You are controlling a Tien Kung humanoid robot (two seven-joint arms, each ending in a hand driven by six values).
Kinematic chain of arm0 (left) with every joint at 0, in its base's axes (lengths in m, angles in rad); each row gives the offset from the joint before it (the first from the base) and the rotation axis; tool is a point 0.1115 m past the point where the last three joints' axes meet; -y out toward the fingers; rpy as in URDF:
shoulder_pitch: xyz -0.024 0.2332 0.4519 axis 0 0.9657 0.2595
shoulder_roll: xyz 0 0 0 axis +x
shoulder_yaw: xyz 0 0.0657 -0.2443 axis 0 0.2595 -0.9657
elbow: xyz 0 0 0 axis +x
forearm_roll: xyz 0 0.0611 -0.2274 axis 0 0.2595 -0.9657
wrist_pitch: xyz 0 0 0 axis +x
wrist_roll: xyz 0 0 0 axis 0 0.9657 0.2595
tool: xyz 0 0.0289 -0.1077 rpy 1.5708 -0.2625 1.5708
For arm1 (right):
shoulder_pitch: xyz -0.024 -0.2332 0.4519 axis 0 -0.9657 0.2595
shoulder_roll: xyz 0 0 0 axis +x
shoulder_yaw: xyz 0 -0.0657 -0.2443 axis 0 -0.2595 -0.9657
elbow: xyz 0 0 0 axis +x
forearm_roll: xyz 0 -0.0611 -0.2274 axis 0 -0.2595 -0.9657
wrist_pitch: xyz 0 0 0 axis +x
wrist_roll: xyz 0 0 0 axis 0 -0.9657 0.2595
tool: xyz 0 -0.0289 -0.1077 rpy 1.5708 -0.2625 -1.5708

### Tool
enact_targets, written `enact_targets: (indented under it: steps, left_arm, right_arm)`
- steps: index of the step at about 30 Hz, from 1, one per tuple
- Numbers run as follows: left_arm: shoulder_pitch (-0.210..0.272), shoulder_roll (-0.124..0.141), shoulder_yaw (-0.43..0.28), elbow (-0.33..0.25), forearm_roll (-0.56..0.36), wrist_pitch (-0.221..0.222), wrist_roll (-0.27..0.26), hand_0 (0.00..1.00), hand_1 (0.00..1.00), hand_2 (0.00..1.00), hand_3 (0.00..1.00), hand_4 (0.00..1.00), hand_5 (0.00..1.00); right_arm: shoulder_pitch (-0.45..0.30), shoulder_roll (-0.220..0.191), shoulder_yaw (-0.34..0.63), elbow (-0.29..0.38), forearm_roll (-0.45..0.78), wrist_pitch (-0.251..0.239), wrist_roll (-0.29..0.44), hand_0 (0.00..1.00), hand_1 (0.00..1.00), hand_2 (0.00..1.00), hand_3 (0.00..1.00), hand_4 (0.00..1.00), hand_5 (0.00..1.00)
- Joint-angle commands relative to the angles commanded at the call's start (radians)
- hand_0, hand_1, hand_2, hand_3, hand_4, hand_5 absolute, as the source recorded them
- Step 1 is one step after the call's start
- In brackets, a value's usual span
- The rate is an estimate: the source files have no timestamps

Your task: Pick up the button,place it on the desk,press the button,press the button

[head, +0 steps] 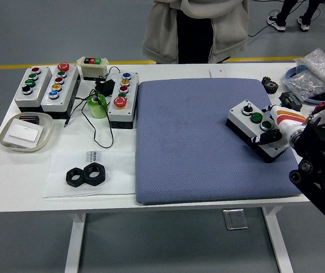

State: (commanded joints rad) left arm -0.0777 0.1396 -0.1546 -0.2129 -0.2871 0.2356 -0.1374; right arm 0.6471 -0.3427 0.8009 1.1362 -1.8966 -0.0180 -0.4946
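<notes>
Grasping button box [255, 123] over blue mat [208, 142]: right robot hand [276, 132].

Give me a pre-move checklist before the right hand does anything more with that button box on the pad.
1. Right hand at the button box: ok, fingers at its near right end.
2. Firm grasp: cannot tell, contact partly hidden.
3. Box on the blue pad: ok, by the right edge, angled.
4. Box lying flat: cannot tell.
5. Pad left of box free: ok.
6. Person at far side, away from the box: ok.
</notes>
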Motion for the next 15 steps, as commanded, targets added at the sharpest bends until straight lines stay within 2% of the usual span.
enact_targets:
  steps: [2,7,8,12,15]
  left_arm:
    - [0.000,0.000,0.000,0.000,0.000,0.000,0.000,0.671,0.828,0.888,0.828,0.651,0.998]
    - [-0.001,-0.001,-0.001,0.001,-0.001,0.001,0.000,0.671,0.828,0.888,0.828,0.651,0.998]
    - [-0.001,-0.001,-0.003,0.001,0.001,0.001,0.002,0.671,0.828,0.887,0.828,0.654,0.998]
    - [-0.001,-0.002,-0.005,0.001,0.003,0.002,0.003,0.671,0.828,0.887,0.828,0.654,0.998]
    - [-0.001,-0.002,-0.008,0.001,0.006,0.002,0.004,0.674,0.828,0.888,0.828,0.655,0.998]
  right_arm:
    - [0.003,-0.010,-0.013,0.005,0.007,0.004,0.011,0.921,0.520,0.494,0.746,0.966,0.277]
    - [0.014,-0.051,-0.061,0.026,0.023,0.025,0.079,0.921,0.520,0.494,0.746,0.966,0.277]
    - [0.019,-0.062,-0.074,0.031,0.023,0.028,0.096,0.930,0.527,0.497,0.745,0.906,0.228]
    - [0.031,-0.087,-0.101,0.044,0.026,0.034,0.140,0.930,0.527,0.497,0.745,0.906,0.228]
    - [0.049,-0.119,-0.144,0.059,0.019,0.047,0.202,0.924,0.530,0.504,0.743,0.912,0.216]
